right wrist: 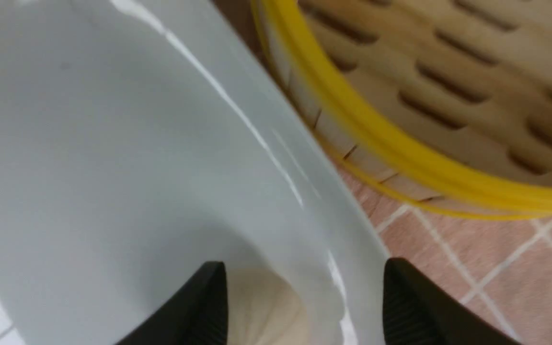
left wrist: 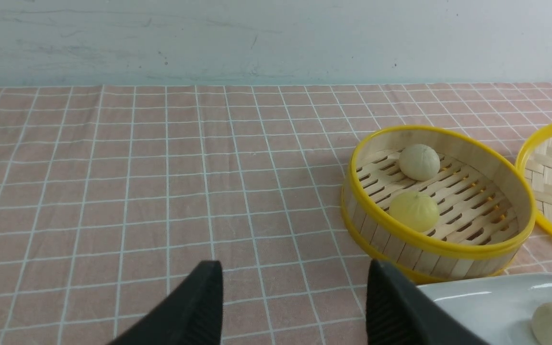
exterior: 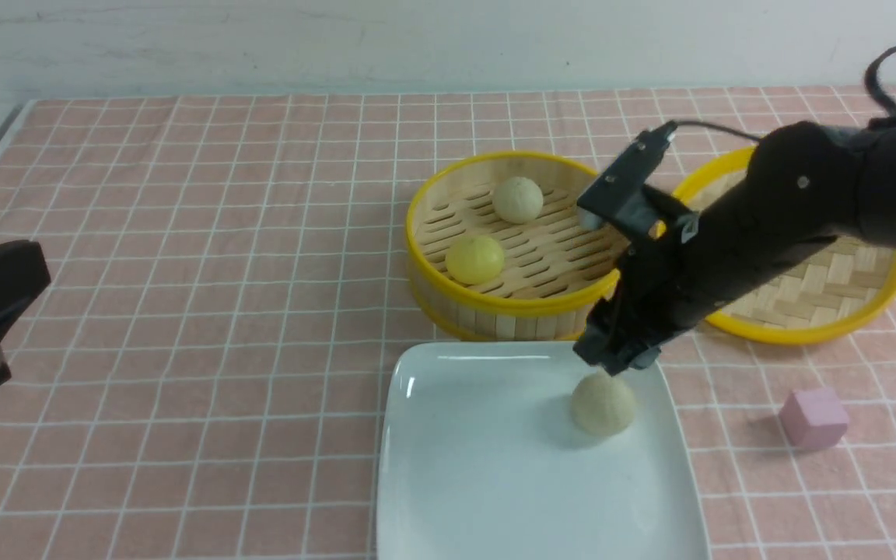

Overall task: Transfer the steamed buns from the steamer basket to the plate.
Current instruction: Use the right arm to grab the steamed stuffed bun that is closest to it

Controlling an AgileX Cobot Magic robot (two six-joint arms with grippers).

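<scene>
Right gripper (exterior: 617, 364): your jaws stand apart, just above the plated bun (exterior: 603, 403) (in the wrist view one finger sits close beside it, not clamping).
Plated bun: pale beige, resting on the plate (exterior: 479, 467), toward its far right corner.
Steamer basket (exterior: 495, 303): you have a beige bun (exterior: 517, 199) and a yellow bun (exterior: 475, 259) inside, apart.
Left gripper (left wrist: 295, 270): jaws apart over the checked cloth (left wrist: 161, 191), well left of the basket.

Front, both wrists: plate (exterior: 479, 467) shared.
</scene>
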